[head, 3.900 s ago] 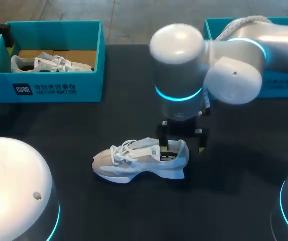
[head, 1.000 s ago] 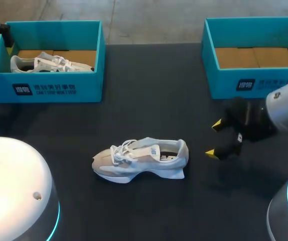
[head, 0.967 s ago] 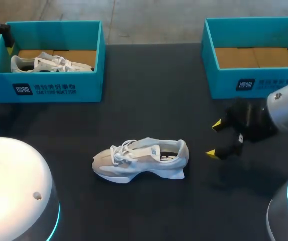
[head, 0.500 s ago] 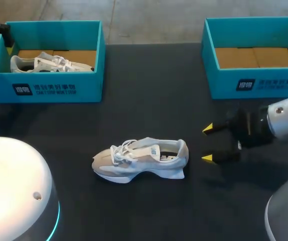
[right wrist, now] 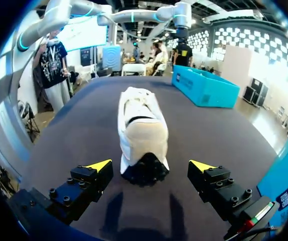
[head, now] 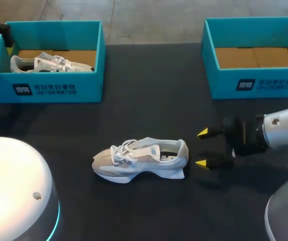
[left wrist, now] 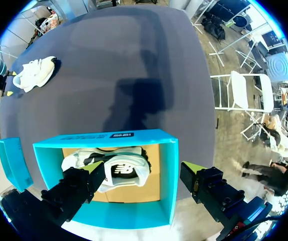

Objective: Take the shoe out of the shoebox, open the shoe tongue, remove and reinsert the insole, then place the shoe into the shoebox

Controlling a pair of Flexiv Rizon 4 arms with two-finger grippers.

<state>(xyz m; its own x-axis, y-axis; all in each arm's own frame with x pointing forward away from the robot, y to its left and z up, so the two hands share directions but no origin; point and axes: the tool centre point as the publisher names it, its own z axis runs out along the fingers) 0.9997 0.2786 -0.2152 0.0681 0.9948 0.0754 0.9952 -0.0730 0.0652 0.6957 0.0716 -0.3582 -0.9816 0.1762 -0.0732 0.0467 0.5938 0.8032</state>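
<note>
Dark tabletop (head: 149, 90) holds the white sneaker (head: 141, 158) upright at its middle, and the right gripper (head: 202, 148) has dropped level and slid in from the right to just behind the heel, fingers spread wide and empty. That sets up a heel grasp, probably for boxing it.
</note>
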